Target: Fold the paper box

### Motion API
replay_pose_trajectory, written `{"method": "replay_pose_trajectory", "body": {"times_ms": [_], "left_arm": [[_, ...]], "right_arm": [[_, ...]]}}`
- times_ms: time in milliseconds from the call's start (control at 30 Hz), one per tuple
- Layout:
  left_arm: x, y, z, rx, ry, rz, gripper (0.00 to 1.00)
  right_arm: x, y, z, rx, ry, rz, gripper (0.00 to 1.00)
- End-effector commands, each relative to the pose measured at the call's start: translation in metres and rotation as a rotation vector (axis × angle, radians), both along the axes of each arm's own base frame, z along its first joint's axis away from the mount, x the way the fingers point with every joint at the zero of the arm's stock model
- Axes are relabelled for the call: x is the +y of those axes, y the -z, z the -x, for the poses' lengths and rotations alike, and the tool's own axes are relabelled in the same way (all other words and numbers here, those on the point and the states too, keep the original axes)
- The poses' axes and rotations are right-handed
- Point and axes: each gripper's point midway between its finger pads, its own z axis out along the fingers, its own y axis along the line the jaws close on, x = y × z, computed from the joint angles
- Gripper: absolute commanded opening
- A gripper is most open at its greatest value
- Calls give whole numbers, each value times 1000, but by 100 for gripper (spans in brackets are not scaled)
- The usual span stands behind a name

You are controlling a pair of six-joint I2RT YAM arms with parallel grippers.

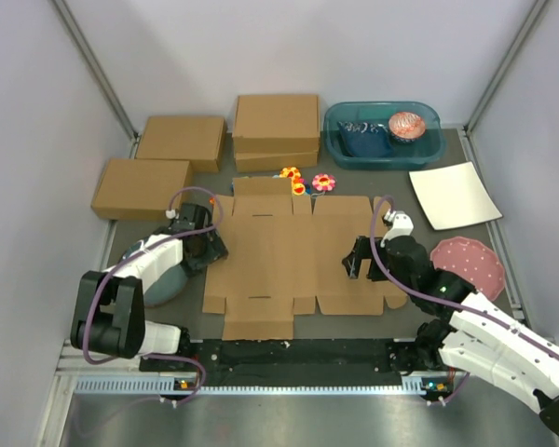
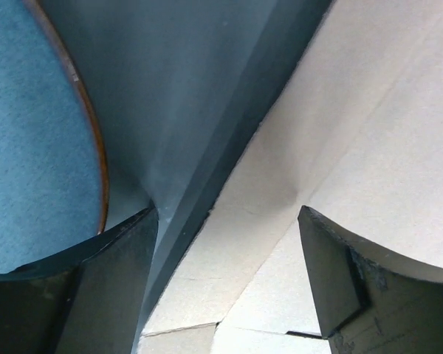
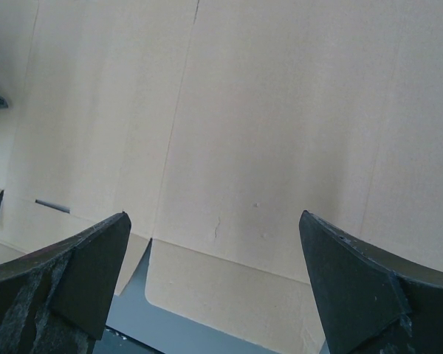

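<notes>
The paper box [image 1: 279,256] lies flat and unfolded on the dark mat, a brown die-cut sheet with flaps and tabs. My left gripper [image 1: 210,250] is at its left edge, open. In the left wrist view the jaws [image 2: 227,214] straddle the rim of a side flap of the paper box [image 2: 354,110], with dark mat showing beside it. My right gripper [image 1: 353,264] hovers open over the right-hand panel. In the right wrist view its gripper [image 3: 214,215] frames a crease and an end flap of the paper box [image 3: 280,110]. Neither gripper holds anything.
Four ready-made brown boxes [image 1: 180,140] [image 1: 140,186] [image 1: 276,126] stand at the back left and centre. A teal bin [image 1: 382,149] sits at the back right, a white sheet [image 1: 454,194] and a pink plate [image 1: 468,263] on the right. Small colourful toys [image 1: 298,179] lie behind the sheet. A blue-grey plate [image 2: 37,147] lies under my left arm.
</notes>
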Motion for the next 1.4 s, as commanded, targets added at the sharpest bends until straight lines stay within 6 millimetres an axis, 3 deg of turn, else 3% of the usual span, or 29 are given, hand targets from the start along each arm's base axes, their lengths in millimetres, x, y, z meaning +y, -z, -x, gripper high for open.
{"method": "replay_pose_trajectory", "body": {"times_ms": [0,167,367,600,667,700,833,933,1067,1133,1167,1367], "left_arm": [[-25,-11,-21,-91,68,98,79],[-43,-24,-22,-154,140,170,65],[-65,-24,-18,-158,231,236,50],[-86,-31,-20,-175,303,292,22],[-90,-35,-22,-183,314,298,4],[-93,-39,-26,-192,319,304,0],[-98,-58,-37,-224,346,309,0],[-101,-91,-48,-288,398,297,0],[-110,-158,-56,-453,517,307,0],[-117,-180,-52,-501,578,329,0],[-120,-203,-53,-559,620,325,0],[-147,-271,-28,-635,854,414,0]], "right_arm": [[6,-9,-2,-31,-9,-33,99],[5,-11,-2,-38,-10,-39,99],[7,-11,-1,-33,-16,-39,99],[8,-12,0,-33,-19,-48,99],[9,-13,-1,-34,-21,-51,99],[9,-14,-1,-35,-21,-50,99],[10,-19,-1,-41,-27,-55,99],[10,-29,-1,-57,-33,-64,99],[10,-56,0,-97,-48,-78,99],[9,-81,-2,-143,-53,-95,99],[9,-98,-2,-173,-56,-110,99],[-3,-149,1,-272,-67,-90,99]]}}
